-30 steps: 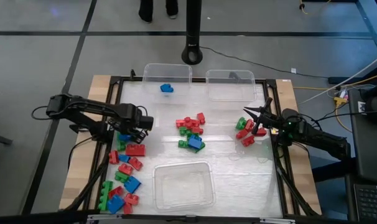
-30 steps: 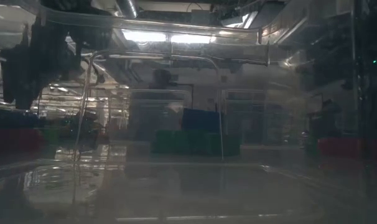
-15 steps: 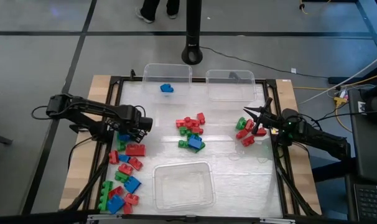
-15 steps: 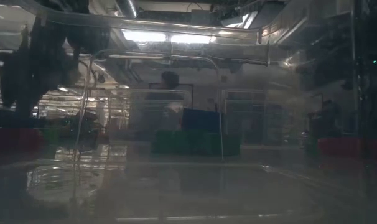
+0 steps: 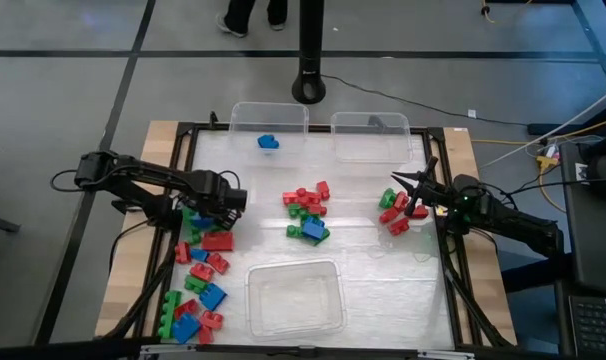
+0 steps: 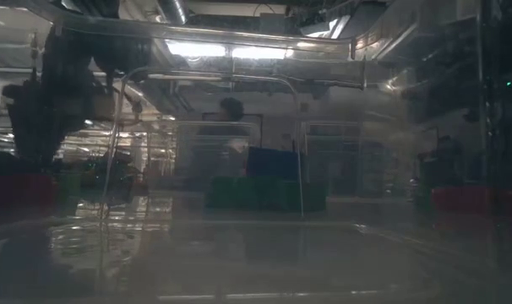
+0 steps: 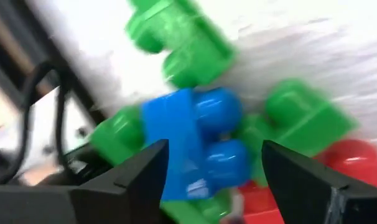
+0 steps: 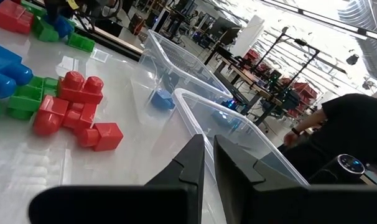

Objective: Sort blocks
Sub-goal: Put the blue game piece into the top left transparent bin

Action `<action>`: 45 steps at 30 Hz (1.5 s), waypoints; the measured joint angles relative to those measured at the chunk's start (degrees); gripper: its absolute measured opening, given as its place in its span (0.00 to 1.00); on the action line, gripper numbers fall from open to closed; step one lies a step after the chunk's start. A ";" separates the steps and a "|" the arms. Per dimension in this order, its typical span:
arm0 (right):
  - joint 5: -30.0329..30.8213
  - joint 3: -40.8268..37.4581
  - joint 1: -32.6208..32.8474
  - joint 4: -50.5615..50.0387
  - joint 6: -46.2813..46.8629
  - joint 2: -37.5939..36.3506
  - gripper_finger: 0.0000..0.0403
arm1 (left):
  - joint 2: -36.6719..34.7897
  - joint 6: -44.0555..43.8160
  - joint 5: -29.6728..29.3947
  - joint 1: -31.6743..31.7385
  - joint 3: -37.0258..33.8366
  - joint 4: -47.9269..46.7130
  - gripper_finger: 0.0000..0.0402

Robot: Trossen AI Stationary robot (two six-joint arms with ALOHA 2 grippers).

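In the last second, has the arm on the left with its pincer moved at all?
Barely. In the high view the left pincer hangs over the same blocks at the table's left edge, no shift against them; its fingers have closed slightly around a blue block.

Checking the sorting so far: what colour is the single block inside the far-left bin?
Blue; clearest in the high view.

No text, label, brand, number or sign can be read in any view: not on the blocks, the bins, the arms or the room behind.
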 joint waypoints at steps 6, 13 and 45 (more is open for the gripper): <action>0.00 0.00 0.00 0.00 -0.01 0.00 0.10 | 0.00 3.01 1.23 -0.41 0.85 1.21 0.55; 0.00 0.00 0.00 -0.01 -0.02 0.00 0.10 | -0.22 3.95 1.40 -3.76 6.11 -7.81 0.55; 0.02 -0.11 -0.01 -0.15 -1.53 0.00 0.10 | -0.20 -0.65 -4.67 -21.74 -3.02 -2.64 0.66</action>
